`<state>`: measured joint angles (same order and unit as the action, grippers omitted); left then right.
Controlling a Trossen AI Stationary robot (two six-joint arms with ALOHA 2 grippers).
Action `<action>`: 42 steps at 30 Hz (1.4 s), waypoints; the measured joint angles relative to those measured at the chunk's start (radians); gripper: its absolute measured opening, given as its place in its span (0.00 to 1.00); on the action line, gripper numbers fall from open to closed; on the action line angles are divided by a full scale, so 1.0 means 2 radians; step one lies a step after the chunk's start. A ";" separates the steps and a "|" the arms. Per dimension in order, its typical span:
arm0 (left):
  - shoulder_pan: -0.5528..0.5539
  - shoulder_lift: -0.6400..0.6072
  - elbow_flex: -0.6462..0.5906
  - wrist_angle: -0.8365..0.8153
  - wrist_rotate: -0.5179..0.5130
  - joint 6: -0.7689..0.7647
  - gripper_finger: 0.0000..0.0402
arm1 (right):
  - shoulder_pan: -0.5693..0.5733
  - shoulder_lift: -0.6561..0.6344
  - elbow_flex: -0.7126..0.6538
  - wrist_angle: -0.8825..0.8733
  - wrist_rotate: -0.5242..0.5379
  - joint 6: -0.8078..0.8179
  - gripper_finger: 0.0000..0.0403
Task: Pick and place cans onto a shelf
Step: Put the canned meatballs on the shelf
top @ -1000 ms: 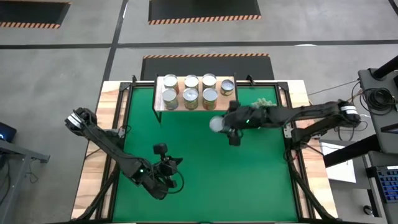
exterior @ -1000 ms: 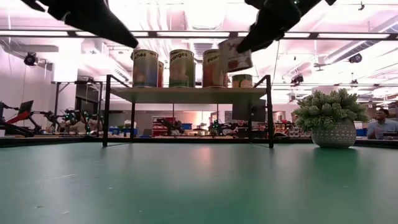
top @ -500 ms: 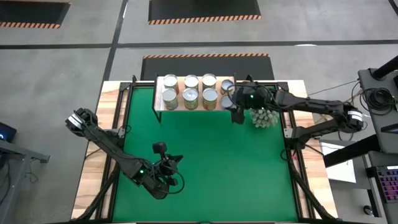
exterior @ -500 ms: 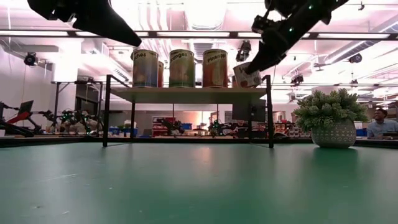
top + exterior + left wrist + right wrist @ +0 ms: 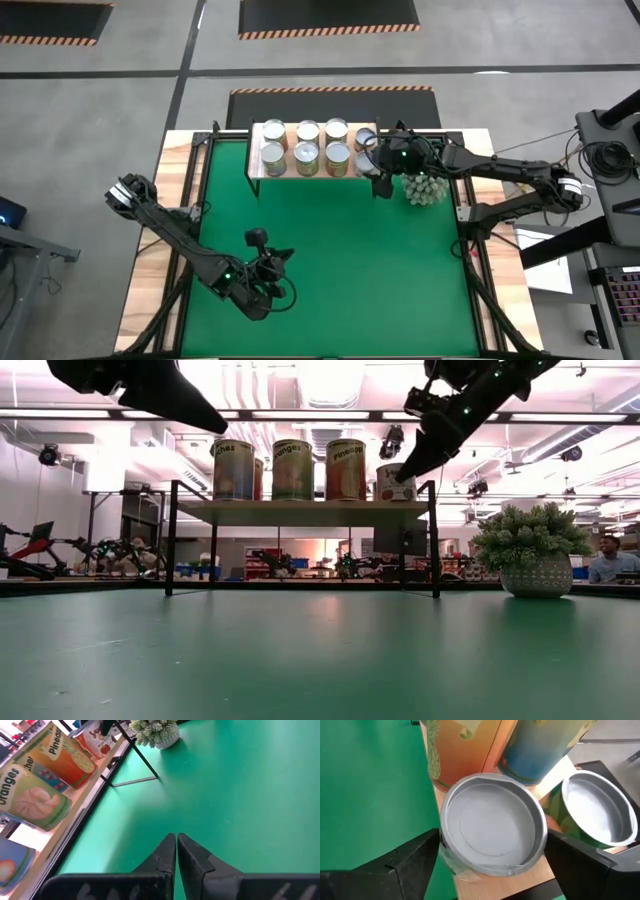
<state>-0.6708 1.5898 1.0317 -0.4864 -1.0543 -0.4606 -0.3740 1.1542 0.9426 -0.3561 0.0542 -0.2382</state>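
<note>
Seven cans (image 5: 306,142) stand upright in two rows on the light-wood shelf (image 5: 257,172) at the mat's far edge. An eighth can (image 5: 492,827) stands at the shelf's right front corner and also shows in the low view (image 5: 397,482). My right gripper (image 5: 492,840) is at this can with one finger on each side. My left gripper (image 5: 176,851) is shut and empty, above the mat's near left part (image 5: 262,245). My right gripper pinches the eighth can's side wall just below its silver rim (image 5: 446,854) between its two fingers. The fingers (image 5: 418,452) slant down from above and from the table's right. The can is upright, its bottom on the shelf's plank (image 5: 520,882).
A spiky pale-green plant in a pot (image 5: 425,187) stands on the mat right of the shelf, close under my right arm. The green mat (image 5: 340,260) lies open in front of the shelf. The shelf's black legs (image 5: 433,540) stand on the mat.
My right gripper has carried the can from over the mat toward the table's far edge, to the shelf's right front corner, and lowered it. The can was tilted in the air and now stands upright on the plank. My left arm has kept still.
</note>
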 joint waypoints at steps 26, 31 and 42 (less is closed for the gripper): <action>0.000 0.000 0.000 0.000 -0.007 0.000 0.00 | 0.002 -0.003 0.108 -0.113 -0.018 -0.012 0.79; 0.000 0.000 0.000 0.000 -0.027 0.000 0.00 | 0.000 0.011 0.104 -0.098 -0.018 -0.012 0.60; 0.000 0.000 0.000 0.000 -0.032 0.002 0.00 | 0.000 0.061 0.105 -0.085 0.012 -0.037 0.10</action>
<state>-0.6704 1.5902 1.0317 -0.4862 -1.1175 -0.4568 -0.3733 1.2769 1.1519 -0.5264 0.0788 -0.3128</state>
